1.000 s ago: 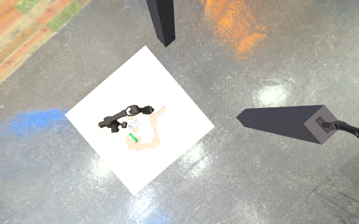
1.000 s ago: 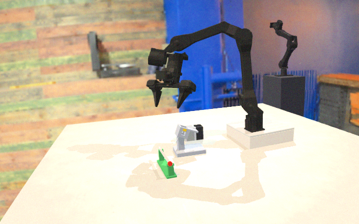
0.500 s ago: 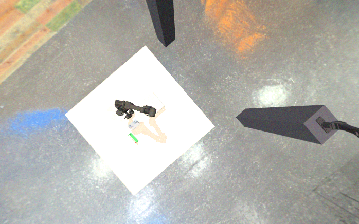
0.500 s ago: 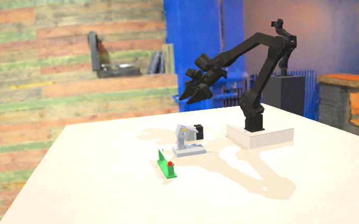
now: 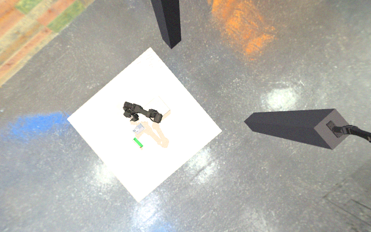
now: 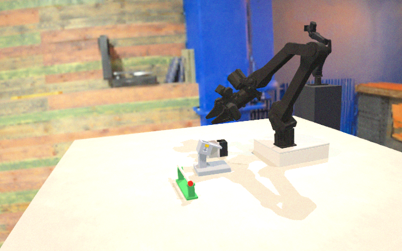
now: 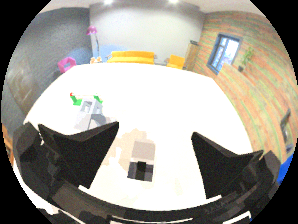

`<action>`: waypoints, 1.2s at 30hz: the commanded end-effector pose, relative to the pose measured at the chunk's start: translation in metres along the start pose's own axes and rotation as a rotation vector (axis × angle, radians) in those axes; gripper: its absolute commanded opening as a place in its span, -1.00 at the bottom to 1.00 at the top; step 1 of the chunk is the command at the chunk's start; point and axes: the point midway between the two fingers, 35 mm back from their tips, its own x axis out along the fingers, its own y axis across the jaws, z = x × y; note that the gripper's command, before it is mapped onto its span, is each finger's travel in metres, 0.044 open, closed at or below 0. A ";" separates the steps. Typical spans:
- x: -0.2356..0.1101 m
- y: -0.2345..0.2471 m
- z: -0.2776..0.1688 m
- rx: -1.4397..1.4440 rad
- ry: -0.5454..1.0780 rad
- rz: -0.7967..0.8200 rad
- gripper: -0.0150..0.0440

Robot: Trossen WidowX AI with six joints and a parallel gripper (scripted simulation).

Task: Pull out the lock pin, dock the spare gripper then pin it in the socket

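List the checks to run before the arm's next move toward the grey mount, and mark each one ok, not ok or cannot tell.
1. Fingers of the black gripper open with nothing between them: ok.
2. Gripper above the grey mount and apart from it: ok.
3. Black block at the mount's head seated in the socket: cannot tell.
4. Lock pin's position: cannot tell, too small.
5. Green holder with red knob standing on the white table, apart from the mount: ok.

Arm [image 6: 293, 74]: matt black, plastic-looking.
Table top [image 6: 102, 193]: smooth matt white.
Mount [image 6: 207, 157]: pale grey, matt.
Floor [image 5: 267, 178]: glossy grey, scuffed concrete look.
Back wall [image 6: 56, 78]: rough weathered wood planks.
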 end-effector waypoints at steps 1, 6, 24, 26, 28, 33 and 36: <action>0.010 0.003 -0.020 0.014 0.005 0.007 1.00; 0.019 0.009 -0.042 0.014 0.006 0.007 1.00; 0.034 0.006 -0.063 0.014 0.007 0.007 1.00; 0.035 0.006 -0.066 0.014 0.007 0.007 1.00; 0.037 0.006 -0.069 0.014 0.007 0.007 1.00; 0.041 0.007 -0.076 0.015 0.007 0.007 1.00; 0.043 0.008 -0.081 0.015 0.007 0.007 1.00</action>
